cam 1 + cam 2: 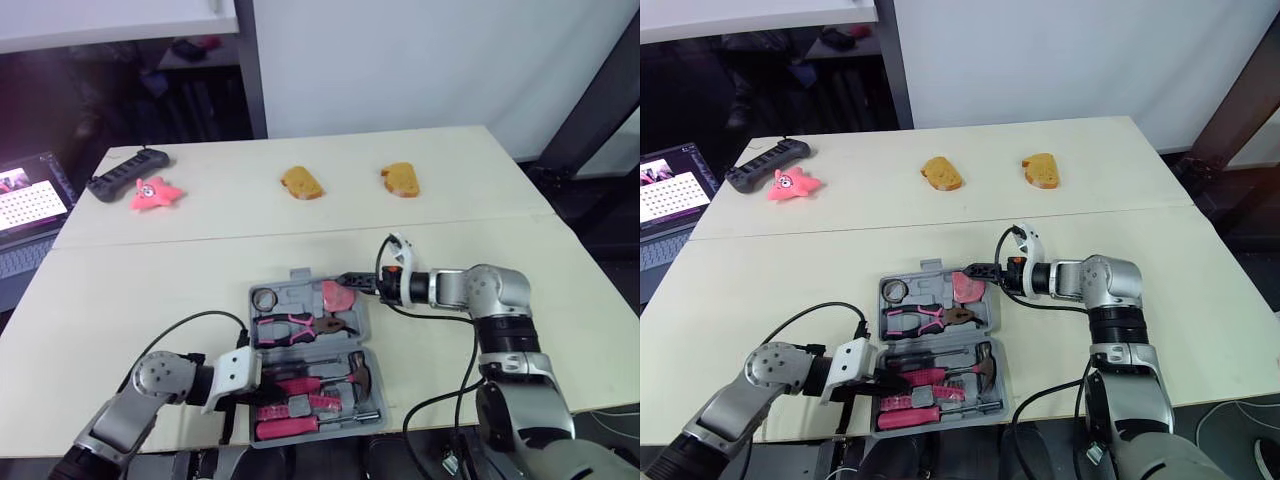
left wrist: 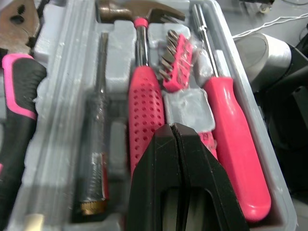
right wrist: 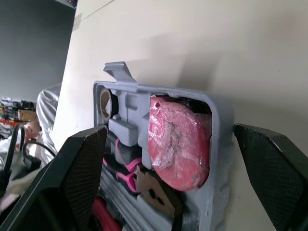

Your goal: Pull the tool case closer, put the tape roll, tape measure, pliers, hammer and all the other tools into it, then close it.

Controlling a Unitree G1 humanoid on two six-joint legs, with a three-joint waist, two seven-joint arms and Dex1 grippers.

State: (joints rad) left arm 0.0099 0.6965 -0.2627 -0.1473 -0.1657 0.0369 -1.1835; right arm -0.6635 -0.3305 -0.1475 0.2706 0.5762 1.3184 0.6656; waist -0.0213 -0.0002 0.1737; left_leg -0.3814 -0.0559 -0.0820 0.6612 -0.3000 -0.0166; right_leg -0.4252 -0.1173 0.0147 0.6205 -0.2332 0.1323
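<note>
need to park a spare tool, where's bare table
Bare: the strip between the tool case and the two bread pieces, and the table left of the case. Crowded: the case, with left gripper and right gripper at it.

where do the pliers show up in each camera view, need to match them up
Left eye view: pliers lie across the middle of the open tool case.
Right eye view: same spot, mid-case.
Left wrist view: their pink-and-black handle, across the case's ridge from the hammer.
Right wrist view: their metal head, next to the pink tape measure.
Shared landmark: the grey tool case.
</note>
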